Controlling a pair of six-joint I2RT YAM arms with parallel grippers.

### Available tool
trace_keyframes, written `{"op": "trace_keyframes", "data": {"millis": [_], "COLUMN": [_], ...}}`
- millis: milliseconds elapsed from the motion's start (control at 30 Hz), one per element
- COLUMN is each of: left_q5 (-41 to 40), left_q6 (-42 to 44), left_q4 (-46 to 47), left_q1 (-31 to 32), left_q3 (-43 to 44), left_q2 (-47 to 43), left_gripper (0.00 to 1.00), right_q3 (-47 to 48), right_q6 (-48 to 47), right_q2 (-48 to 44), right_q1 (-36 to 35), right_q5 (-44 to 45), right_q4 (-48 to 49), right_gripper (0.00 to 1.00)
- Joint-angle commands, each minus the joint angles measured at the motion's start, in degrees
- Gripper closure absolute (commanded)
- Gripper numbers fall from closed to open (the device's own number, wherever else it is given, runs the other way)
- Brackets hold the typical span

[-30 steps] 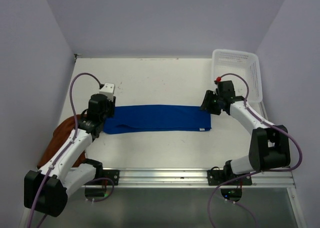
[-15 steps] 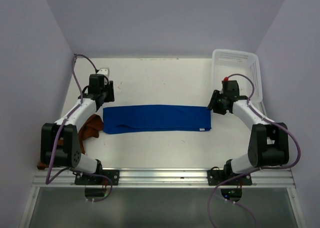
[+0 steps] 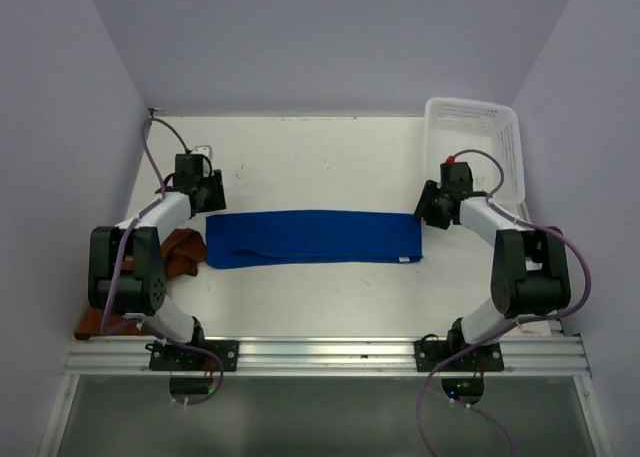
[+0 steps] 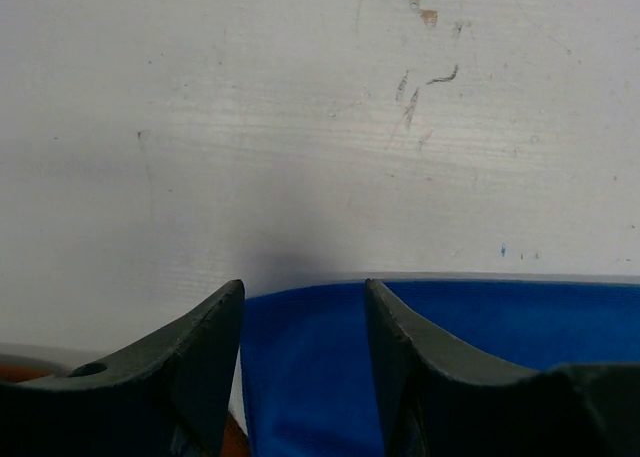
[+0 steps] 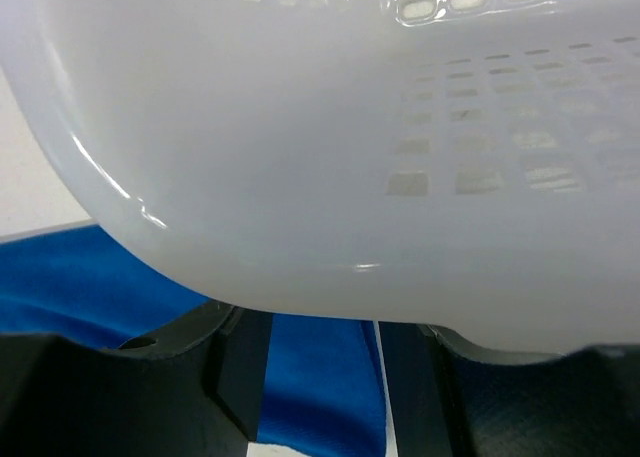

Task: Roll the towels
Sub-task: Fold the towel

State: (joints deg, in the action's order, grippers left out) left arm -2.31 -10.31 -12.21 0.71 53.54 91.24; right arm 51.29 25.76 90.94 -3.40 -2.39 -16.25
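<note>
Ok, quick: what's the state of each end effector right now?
Left end effector: open, holding nothing, over the edge of the blue towel.
Right end effector: open, holding nothing.

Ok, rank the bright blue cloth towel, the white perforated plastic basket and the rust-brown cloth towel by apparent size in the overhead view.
1. Bright blue cloth towel, spread flat.
2. White perforated plastic basket, a close second.
3. Rust-brown cloth towel, though the left arm hides much of it.

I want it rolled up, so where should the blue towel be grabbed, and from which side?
Take the blue towel by its left short edge, coming down from above: it lies flat as a long strip, so a roll starts at an end.
</note>
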Motion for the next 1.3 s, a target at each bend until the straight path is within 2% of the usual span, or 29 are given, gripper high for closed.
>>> {"op": "trace_keyframes", "data": {"millis": [0, 467, 833, 1000, 1067, 1200, 1233, 1267], "left_q5": [0.81, 2.04, 4.68, 3.45, 3.36, 3.89, 4.06, 4.24], "left_q6": [-3.05, -4.99, -7.80, -7.89, -7.71, -7.36, -7.19, -7.18], "left_q4": [1.75, 1.14, -0.80, 0.08, 0.43, 0.43, 0.43, 0.43], "left_q1": [-2.64, -5.28, -5.37, -5.37, -5.46, -5.54, -5.54, -5.63], "left_q3": [2.27, 0.95, -2.12, -3.96, -4.06, -2.31, -1.95, -1.77], "left_q2": [1.04, 5.43, 3.95, 3.33, 3.94, 5.70, 6.05, 5.97], "left_gripper": [0.45, 0.45, 0.53, 0.55, 0.58, 0.75, 0.83, 0.86], "right_q3": [1.36, 3.12, 3.73, 3.64, 3.64, 3.64, 3.64, 3.64], "right_q6": [0.87, 0.96, 0.79, 0.78, 0.78, 0.52, 0.43, 0.43], "right_q2": [0.91, 5.57, 5.30, 5.30, 5.30, 5.04, 4.78, 4.69], "right_q1": [0.15, 0.15, 0.23, 0.23, 0.23, 0.15, 0.15, 0.23], "right_q5": [2.31, 1.34, 1.69, 1.69, 1.69, 1.87, 1.87, 1.95], "right_q4": [5.08, 6.58, 5.88, 5.97, 5.88, 5.70, 5.62, 5.44], "right_gripper": [0.52, 0.59, 0.60, 0.60, 0.60, 0.62, 0.62, 0.62]}}
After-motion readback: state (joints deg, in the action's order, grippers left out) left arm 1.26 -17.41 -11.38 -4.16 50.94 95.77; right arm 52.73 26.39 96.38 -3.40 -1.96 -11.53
